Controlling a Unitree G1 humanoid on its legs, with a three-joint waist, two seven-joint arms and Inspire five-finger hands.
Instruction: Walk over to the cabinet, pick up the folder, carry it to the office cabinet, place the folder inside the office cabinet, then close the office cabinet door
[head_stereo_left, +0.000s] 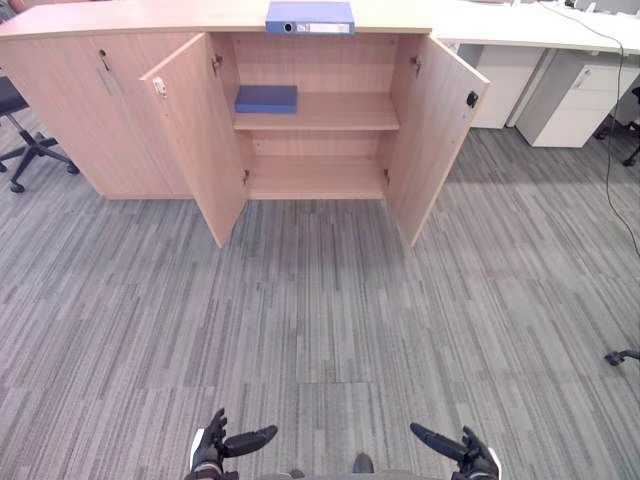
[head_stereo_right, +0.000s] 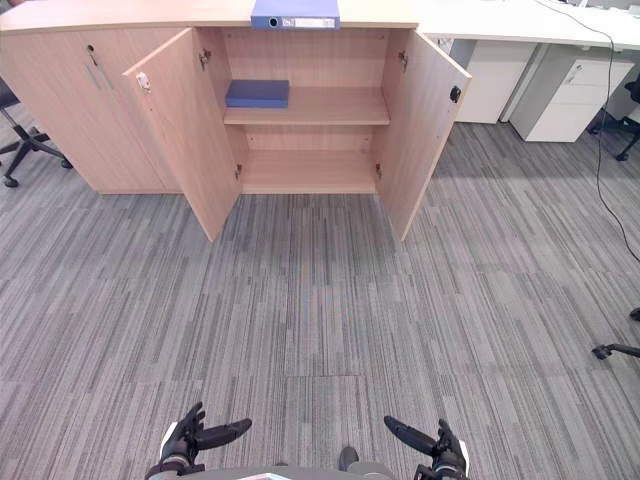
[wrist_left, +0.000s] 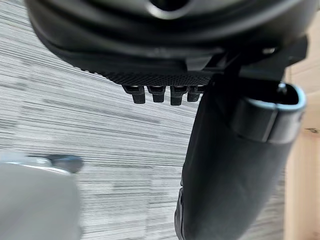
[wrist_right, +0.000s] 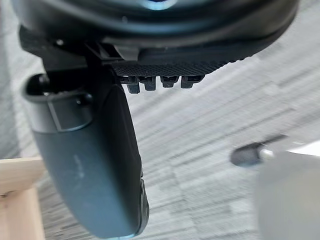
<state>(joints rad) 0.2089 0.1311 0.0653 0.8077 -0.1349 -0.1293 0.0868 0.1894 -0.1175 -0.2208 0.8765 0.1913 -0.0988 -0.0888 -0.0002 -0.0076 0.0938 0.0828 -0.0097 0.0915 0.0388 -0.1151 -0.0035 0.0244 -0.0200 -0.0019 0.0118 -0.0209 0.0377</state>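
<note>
folder (head_stereo_left: 309, 17) atop cab (head_stereo_left: 60, 120), both doors (head_stereo_left: 197, 135) open

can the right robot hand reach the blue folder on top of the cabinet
Probably not: grey carpet separates the right robot hand from the blue folder atop the light wooden cabinet.
</note>
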